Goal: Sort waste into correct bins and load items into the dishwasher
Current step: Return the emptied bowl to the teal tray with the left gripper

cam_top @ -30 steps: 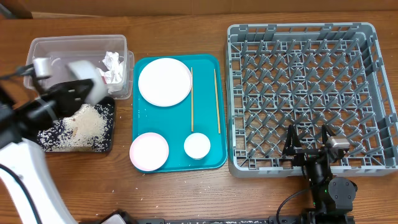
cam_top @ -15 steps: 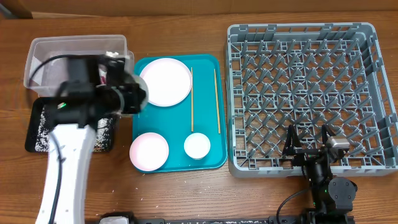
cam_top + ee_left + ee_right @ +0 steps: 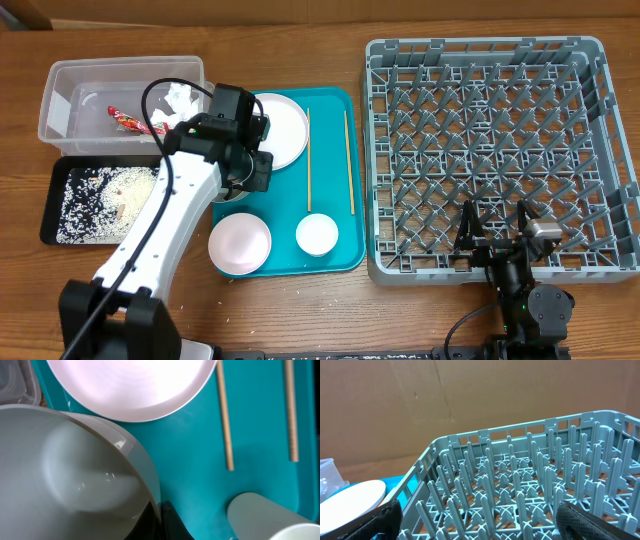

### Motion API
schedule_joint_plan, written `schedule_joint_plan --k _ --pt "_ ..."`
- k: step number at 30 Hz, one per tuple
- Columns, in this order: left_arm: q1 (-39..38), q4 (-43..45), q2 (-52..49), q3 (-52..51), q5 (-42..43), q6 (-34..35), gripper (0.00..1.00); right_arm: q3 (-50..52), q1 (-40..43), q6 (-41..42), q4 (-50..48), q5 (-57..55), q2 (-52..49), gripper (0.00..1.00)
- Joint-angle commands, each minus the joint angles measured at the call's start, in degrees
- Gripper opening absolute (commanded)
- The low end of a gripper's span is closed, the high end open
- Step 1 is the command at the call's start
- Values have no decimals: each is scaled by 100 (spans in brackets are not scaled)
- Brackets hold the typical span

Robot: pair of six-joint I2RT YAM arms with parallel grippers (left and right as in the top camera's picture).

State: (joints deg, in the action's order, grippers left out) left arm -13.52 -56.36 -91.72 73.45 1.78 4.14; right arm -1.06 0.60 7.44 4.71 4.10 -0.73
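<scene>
Your left gripper (image 3: 247, 168) is clamped on the rim of the bowl (image 3: 75, 470). It holds the bowl over the left edge of the tray (image 3: 330, 170), just beside the plate (image 3: 285, 130). The rack (image 3: 485, 150) lies well off to its right, across the whole tray. Your right gripper (image 3: 493, 232) rests spread and empty at the rack's near edge, so the bowl likely has to travel rightward.

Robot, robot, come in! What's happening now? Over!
Left gripper shut on bowl, over teal tray. Right gripper open, by dish rack. Rack empty. Nothing between tray and rack.
</scene>
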Motion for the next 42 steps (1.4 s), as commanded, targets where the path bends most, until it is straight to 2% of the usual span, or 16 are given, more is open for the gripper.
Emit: schedule_joint_plan --k 1,9,20,26,28,35,42 --pt "-181 31 -343 59 -374 -11 4 61 -33 -20 -31 7 57 100" --pt "-592 24 -1014 59 -374 -50 4 61 -33 -20 -31 7 57 100" --pt "-767 -271 -1167 59 -374 -50 4 61 -33 -20 -31 7 57 100" --pt "-767 -142 -1167 101 -546 -55 35 61 -33 -20 -31 7 57 100" --pt "-761 -96 -1167 201 -601 -55 40 61 -33 -20 -31 7 57 100" --pt "-763 -168 -1167 973 -721 -140 43 61 -33 -20 -31 7 57 100" --pt "-935 -570 -1167 1412 413 -691 41 61 -33 -20 -31 7 57 100"
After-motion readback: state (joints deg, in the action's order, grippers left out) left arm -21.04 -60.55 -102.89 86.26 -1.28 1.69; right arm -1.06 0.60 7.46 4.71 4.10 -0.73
